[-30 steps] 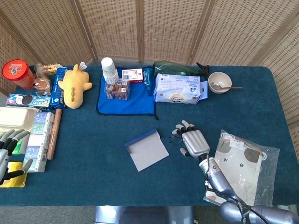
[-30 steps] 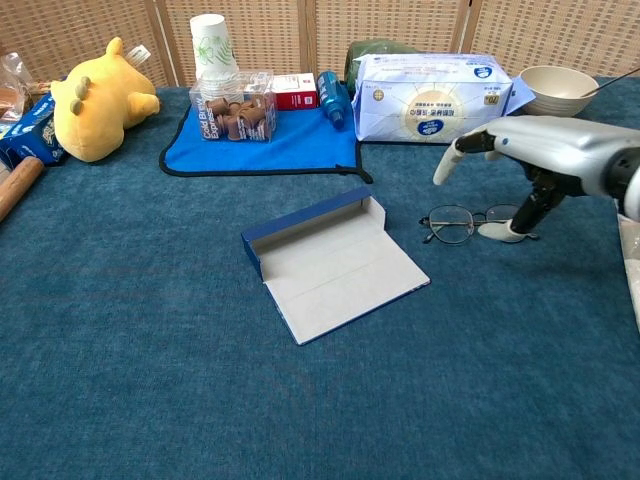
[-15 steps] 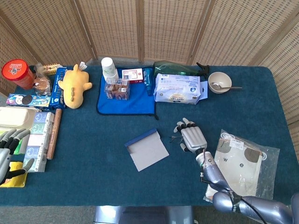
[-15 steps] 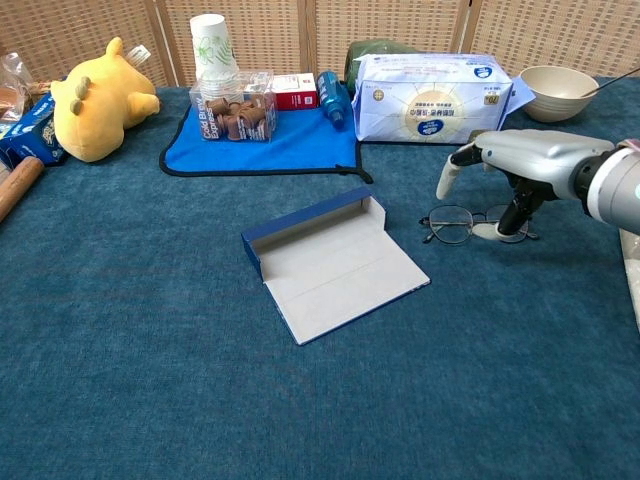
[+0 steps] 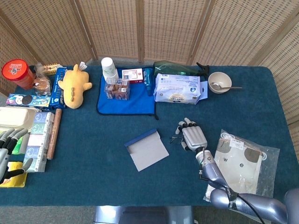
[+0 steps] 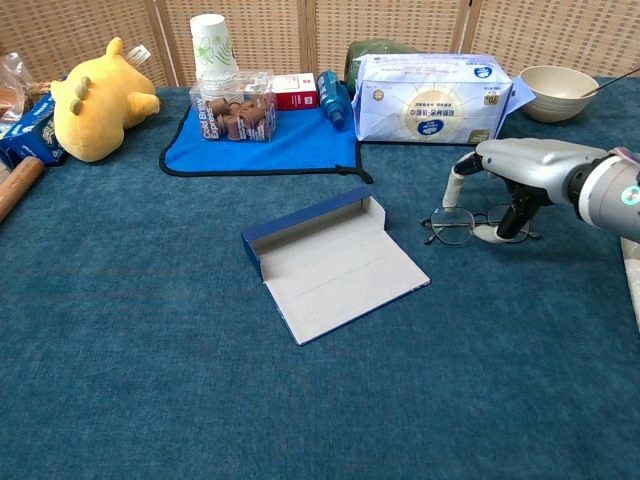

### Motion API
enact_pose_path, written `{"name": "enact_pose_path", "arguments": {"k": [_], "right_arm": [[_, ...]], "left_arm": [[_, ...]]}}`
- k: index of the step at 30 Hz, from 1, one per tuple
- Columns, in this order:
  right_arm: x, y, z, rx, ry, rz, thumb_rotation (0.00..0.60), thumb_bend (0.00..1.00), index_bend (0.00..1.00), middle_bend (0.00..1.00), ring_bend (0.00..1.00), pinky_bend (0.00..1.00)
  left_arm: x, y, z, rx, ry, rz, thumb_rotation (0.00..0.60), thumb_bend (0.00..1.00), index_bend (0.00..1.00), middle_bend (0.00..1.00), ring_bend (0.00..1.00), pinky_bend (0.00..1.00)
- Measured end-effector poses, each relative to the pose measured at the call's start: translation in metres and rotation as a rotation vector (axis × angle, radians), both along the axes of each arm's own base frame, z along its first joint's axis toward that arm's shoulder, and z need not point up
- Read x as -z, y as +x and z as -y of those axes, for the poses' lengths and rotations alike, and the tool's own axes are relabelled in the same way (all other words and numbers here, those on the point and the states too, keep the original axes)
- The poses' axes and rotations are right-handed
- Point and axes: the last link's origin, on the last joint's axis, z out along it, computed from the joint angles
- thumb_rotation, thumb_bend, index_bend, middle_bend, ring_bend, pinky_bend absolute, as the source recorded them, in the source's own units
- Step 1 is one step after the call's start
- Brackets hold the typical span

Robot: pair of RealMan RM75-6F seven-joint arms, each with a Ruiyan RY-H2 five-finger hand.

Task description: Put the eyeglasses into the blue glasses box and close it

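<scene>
The eyeglasses (image 6: 455, 226) lie flat on the teal cloth, just right of the blue glasses box (image 6: 330, 262), which lies open with its pale inside up. My right hand (image 6: 520, 170) arches low over the right half of the eyeglasses (image 5: 175, 138). Its thumb (image 6: 510, 222) comes down at the right lens and a fingertip (image 6: 453, 193) reaches the cloth beside the left lens. The glasses still rest on the table, with no grip showing. In the head view my right hand (image 5: 192, 136) sits right of the box (image 5: 147, 148). My left hand (image 5: 8, 149) hangs at the table's left edge, fingers apart and empty.
Behind the hand stand a tissue pack (image 6: 430, 97) and a bowl (image 6: 558, 90) with a spoon. A blue mat (image 6: 290, 140) with a paper cup (image 6: 210, 40) and small boxes lies behind the glasses box. A plastic bag (image 5: 243, 161) lies right; a yellow plush (image 6: 95, 98) far left.
My right hand has lowered and drawn in over the eyeglasses, its fingers curling down toward the frame. The glasses, the box and my left hand have not moved.
</scene>
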Motion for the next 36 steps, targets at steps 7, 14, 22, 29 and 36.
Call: {"name": "enact_pose_path", "arguments": {"k": [7, 14, 22, 29, 36], "right_arm": [[0.003, -0.006, 0.002, 0.016, 0.001, -0.005, 0.6, 0.37, 0.36, 0.19, 0.06, 0.18], [0.006, -0.008, 0.003, 0.016, 0.013, -0.002, 0.6, 0.36, 0.43, 0.2, 0.07, 0.18], [0.008, 0.004, 0.008, -0.025, 0.013, 0.015, 0.6, 0.35, 0.56, 0.28, 0.11, 0.2], [0.01, 0.008, 0.013, -0.021, 0.016, 0.022, 0.6, 0.35, 0.59, 0.31, 0.12, 0.21], [0.0, 0.015, 0.001, -0.04, 0.029, 0.035, 0.6, 0.35, 0.59, 0.31, 0.12, 0.21]], "left_arm": [[-0.001, -0.003, 0.001, -0.005, 0.004, 0.001, 0.6, 0.3, 0.1, 0.12, 0.0, 0.0], [-0.002, -0.003, 0.002, 0.001, 0.014, 0.009, 0.6, 0.3, 0.1, 0.11, 0.0, 0.0], [-0.005, -0.004, 0.004, 0.002, 0.033, 0.016, 0.6, 0.3, 0.09, 0.11, 0.0, 0.0], [-0.007, -0.006, 0.007, -0.005, 0.04, 0.014, 0.6, 0.3, 0.09, 0.11, 0.0, 0.0], [-0.006, -0.01, 0.008, -0.015, 0.039, 0.014, 0.6, 0.3, 0.09, 0.1, 0.0, 0.0]]}}
